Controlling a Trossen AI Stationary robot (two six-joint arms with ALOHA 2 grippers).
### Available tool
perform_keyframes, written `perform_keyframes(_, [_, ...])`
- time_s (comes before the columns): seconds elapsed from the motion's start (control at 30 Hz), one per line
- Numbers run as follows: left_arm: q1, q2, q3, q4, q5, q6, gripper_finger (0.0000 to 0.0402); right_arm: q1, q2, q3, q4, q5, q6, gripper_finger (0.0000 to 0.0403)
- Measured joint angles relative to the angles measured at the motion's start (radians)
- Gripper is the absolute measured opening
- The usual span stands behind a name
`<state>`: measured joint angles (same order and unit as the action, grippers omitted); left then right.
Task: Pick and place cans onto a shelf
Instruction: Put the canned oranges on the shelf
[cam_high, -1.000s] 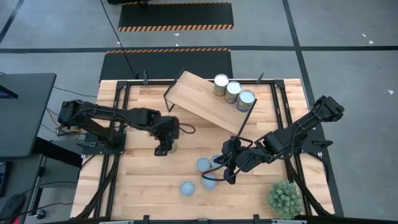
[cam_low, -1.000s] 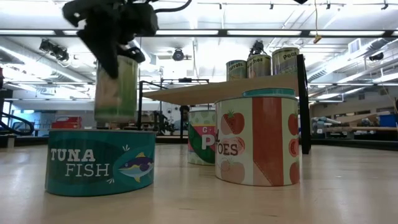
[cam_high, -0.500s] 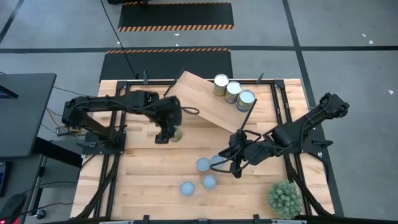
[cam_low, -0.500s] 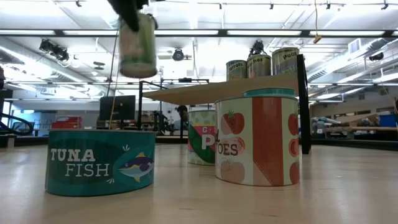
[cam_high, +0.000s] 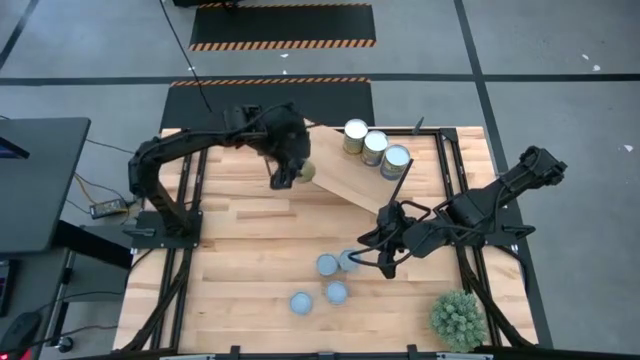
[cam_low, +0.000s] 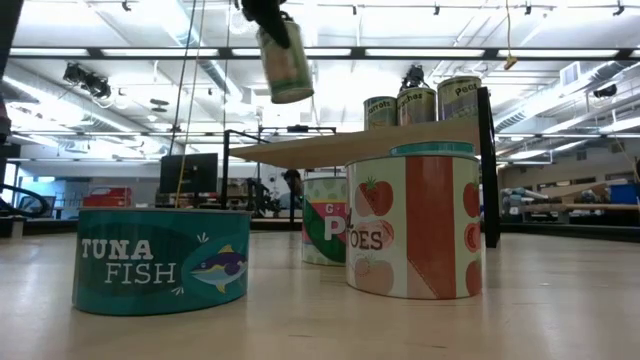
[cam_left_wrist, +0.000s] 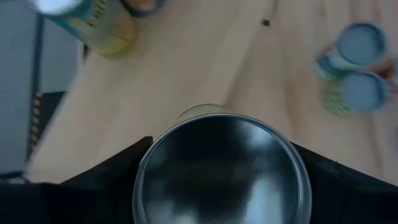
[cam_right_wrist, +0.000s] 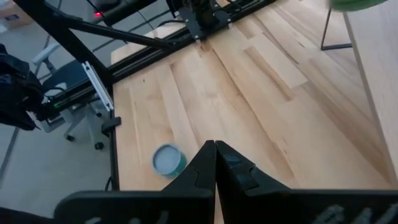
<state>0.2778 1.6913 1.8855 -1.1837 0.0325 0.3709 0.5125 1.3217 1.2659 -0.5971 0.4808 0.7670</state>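
Item: small round metal can with shiny lid (cam_left_wrist: 221, 168), pinched in the jaws of the left gripper (cam_high: 288, 172). Since a second ago it has risen from low over the plank bench (cam_high: 240, 270) and now hangs tilted above the near end of the light wooden shelf board on dark legs (cam_high: 335, 170); it is still being carried. Three cans (cam_high: 375, 145) stand on the shelf's far end; four blue-topped tins (cam_high: 330, 278) remain below. Right gripper (cam_high: 388, 262): jaws pressed together, lifted off those tins.
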Motion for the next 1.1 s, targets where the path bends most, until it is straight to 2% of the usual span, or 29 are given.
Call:
perform_keyframes(0.2, [0.069, 0.071, 0.035, 0.062, -0.043, 0.107, 0.0311, 0.000, 0.001, 0.000, 0.005, 0.021, 0.001, 0.0008])
perform_keyframes(0.57, [0.174, 0.187, 0.035, 0.113, -0.037, 0.257, 0.0311, -0.002, 0.002, 0.000, 0.007, 0.025, 0.060, 0.0008])
perform_keyframes(1.1, [0.198, 0.212, 0.034, 0.230, -0.064, 0.362, 0.0312, -0.019, 0.002, 0.000, 0.020, 0.027, 0.068, 0.0008])
